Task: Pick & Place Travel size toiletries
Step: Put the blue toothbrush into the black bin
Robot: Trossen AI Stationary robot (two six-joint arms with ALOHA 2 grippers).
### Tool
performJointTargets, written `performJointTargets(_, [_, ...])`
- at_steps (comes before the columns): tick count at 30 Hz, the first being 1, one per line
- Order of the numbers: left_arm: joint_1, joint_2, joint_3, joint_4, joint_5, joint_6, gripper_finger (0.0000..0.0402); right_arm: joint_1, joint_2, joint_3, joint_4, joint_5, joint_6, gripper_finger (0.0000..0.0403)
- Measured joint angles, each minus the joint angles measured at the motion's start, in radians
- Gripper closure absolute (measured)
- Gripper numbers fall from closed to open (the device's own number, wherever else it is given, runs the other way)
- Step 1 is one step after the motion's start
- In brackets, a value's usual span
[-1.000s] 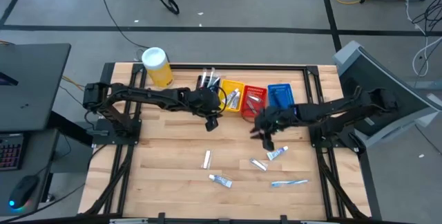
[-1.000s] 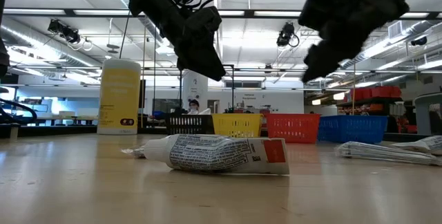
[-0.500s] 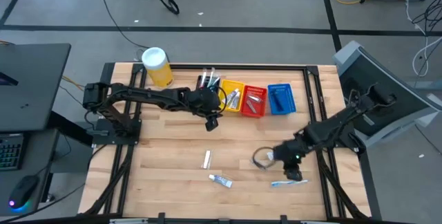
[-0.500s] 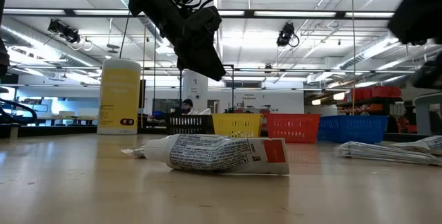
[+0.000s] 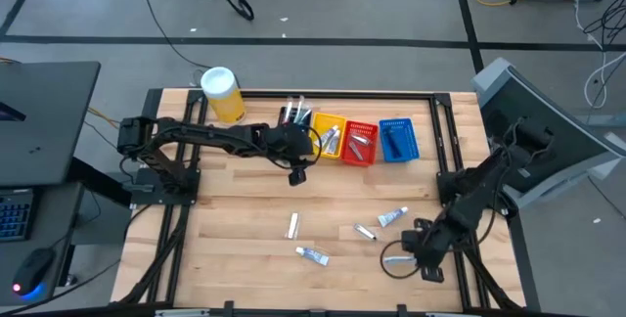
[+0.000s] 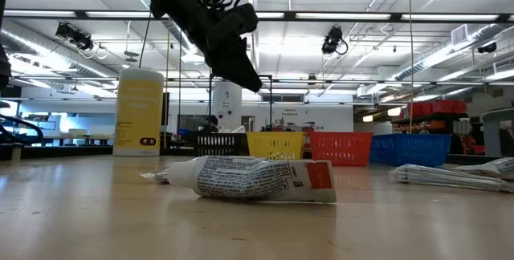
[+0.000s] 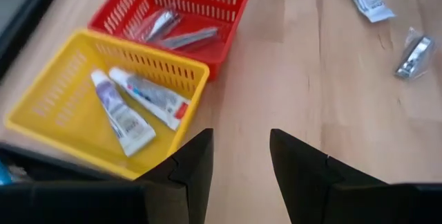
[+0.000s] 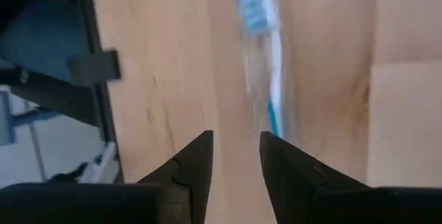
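Note:
Two small white tubes lie flat on the wood, with a small wrapped item [image 5: 365, 231] between them and a narrow wrapped item at the left. The nearest tube [image 6: 257, 178] fills the low view. A pale toothbrush with blue marks [image 8: 266, 65] lies just ahead of my right gripper [image 8: 236, 158], which is open and hovers low at the near right [image 5: 403, 258]. My left gripper [image 7: 240, 155] is open and hangs above the table beside the yellow basket [image 5: 298, 170]. Two tubes [image 7: 135, 106] lie in that basket.
Black [image 5: 293, 116], yellow [image 5: 330, 136], red [image 5: 360, 141] and blue [image 5: 396, 139] baskets stand in a row at the far edge. A yellow canister with a white lid [image 5: 222, 94] stands at the far left. Bare wood lies between the row and the scattered items.
My right gripper has swept from in front of the red and blue baskets toward the near right of the table, coming down over the toothbrush. It has left the low view. The items on the wood have stayed where they were.

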Motion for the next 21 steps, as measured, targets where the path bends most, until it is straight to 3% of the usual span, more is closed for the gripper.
performJointTargets(10, [0.007,0.000,0.000,0.112,0.002,0.112,0.0251,0.043,0.146,0.000,0.012,0.027,-0.009,0.0274])
performJointTargets(21, [0.008,0.000,0.000,0.113,0.012,0.124,0.0251,0.025,0.117,0.083,-0.051,0.057,-0.068,0.0274])
